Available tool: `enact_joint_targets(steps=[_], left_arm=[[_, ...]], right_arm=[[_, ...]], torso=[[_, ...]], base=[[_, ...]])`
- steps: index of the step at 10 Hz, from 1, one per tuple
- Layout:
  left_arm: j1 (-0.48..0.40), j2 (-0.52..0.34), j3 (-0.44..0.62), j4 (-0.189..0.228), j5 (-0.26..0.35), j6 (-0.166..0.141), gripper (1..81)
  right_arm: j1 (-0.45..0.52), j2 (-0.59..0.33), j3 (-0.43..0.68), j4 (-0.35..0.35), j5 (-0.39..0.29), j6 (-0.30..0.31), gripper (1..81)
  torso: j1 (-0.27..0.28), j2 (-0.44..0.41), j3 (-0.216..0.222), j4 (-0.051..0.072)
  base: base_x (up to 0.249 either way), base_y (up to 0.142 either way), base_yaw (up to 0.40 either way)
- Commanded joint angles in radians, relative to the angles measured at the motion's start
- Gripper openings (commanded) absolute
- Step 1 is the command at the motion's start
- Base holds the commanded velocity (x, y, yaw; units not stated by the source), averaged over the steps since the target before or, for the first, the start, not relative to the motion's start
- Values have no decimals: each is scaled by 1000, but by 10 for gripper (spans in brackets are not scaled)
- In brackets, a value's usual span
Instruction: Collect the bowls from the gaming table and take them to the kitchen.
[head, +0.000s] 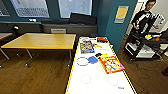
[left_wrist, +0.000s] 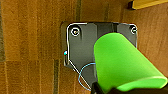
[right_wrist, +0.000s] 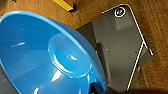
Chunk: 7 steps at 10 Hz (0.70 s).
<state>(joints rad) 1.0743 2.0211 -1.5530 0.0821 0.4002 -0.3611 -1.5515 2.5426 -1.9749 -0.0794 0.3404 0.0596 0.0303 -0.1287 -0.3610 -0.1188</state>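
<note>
The left gripper's state cannot be told; a bright green bowl (left_wrist: 125, 65), matte, looms above wooden floor (left_wrist: 30, 37). A glossy blue bowl (right_wrist: 47, 55) fills the right wrist view. On the white table (head: 100, 82), another blue bowl (head: 93, 59).

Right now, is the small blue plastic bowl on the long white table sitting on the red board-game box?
No, the blue bowl rests on the white tabletop, left of the red box.

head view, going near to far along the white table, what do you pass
Two white plates side by side → red game box → blue bowl → blue game box → small red-and-black box
</note>
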Motion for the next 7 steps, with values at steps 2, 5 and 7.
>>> enact_joint_targets(steps=[2,5,7], left_arm=[[80,137,-216,-145,-109,129,10],[177,268,-406,-78,-262,134,10],[223,332,-470,5,-335,134,10]], right_arm=[[14,-14,7,-26,-47,-4,10],[15,6,-33,-25,-64,-7,10],[17,32,-70,-25,-93,-7,10]], torso=[[0,0,0,0],[0,0,0,0],[0,0,0,0]], base=[[0,0,0],[0,0,0],[0,0,0]])
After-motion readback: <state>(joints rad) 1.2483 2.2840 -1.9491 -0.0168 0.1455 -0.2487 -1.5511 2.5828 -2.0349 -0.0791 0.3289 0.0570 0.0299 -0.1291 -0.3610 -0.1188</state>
